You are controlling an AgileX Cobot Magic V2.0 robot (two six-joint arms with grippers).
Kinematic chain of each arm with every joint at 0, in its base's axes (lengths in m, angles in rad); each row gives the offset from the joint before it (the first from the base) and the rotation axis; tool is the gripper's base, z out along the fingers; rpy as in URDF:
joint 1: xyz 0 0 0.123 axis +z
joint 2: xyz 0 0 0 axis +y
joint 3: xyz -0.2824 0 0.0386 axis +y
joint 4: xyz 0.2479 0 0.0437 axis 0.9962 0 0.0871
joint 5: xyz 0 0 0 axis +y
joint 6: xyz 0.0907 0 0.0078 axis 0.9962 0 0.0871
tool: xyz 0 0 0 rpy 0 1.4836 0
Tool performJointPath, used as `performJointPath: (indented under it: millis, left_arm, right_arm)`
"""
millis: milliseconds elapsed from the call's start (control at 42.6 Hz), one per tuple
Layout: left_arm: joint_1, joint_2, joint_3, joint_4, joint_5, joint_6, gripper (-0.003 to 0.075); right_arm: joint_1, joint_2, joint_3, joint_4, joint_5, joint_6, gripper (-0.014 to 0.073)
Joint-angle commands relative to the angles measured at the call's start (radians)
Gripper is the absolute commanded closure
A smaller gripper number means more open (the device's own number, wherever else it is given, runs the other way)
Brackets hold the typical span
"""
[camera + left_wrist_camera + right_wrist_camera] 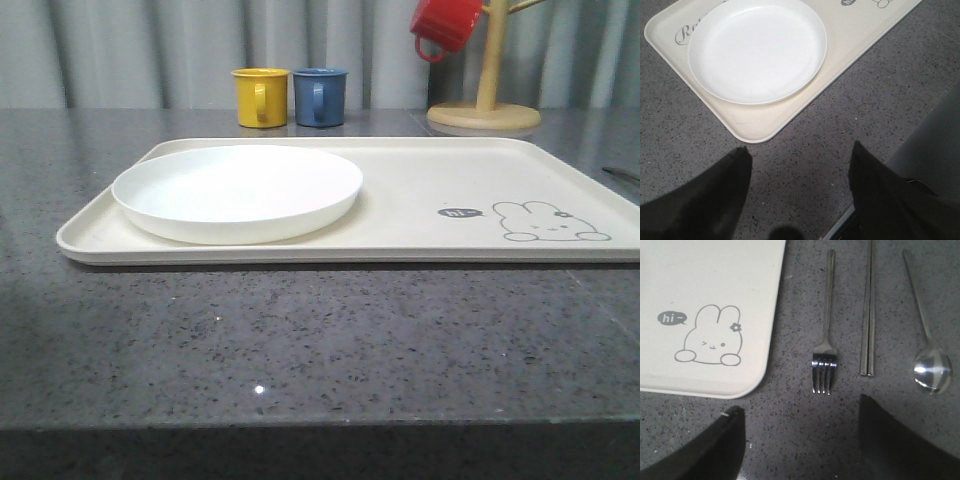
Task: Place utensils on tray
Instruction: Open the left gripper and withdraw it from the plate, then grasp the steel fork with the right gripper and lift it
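Both hands are spread and empty; the right hand (800,440) hovers just short of the fork (826,325), chopsticks (868,315) and spoon (925,325) on the worktop (800,405) beside the tray (710,285) — thin, stiff, slippery steel, best pinched mid-handle.

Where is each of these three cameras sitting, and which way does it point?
Front view: level with the table, facing forward at the tray, plate and mugs.
Left wrist view: on the left arm, looking down at the plate; left gripper open.
Right wrist view: on the right arm, looking down at fork, chopsticks, spoon; right gripper open.
All share the tray.
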Motion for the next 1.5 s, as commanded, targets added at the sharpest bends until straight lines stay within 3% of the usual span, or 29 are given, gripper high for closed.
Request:
performJointPath:
  millis: [0,446,1055,1126,1290,1477]
  left_arm:
    - [-0.008,0.001,-0.025,-0.005,-0.058,-0.014,0.0304]
    - [-0.008,0.003,-0.025,-0.005,-0.058,-0.014,0.0304]
    - [-0.008,0.003,-0.025,-0.005,-0.058,-0.014,0.0304]
    - [-0.008,0.003,-0.025,-0.005,-0.058,-0.014,0.0304]
    - [-0.008,0.003,-0.025,-0.005,-0.058,-0.014,0.0304]
    - [-0.008,0.003,-0.025,-0.005,-0.058,-0.014,0.0304]
  right_arm:
    - [-0.004,0.109,-0.104,-0.013,0.010,-0.007,0.0084]
    - [-0.077,0.615,-0.449,-0.012,0.170,-0.028,0.0086]
    - [-0.069,0.858,-0.597,-0.012,0.184,-0.034,0.0087]
    - [-0.069,0.862,-0.597,-0.012,0.184,-0.034,0.0120]
    - [-0.069,0.863,-0.597,-0.012,0.189,-0.034,0.0304]
    - [-0.069,0.863,-0.597,-0.012,0.231,-0.034,0.0415]
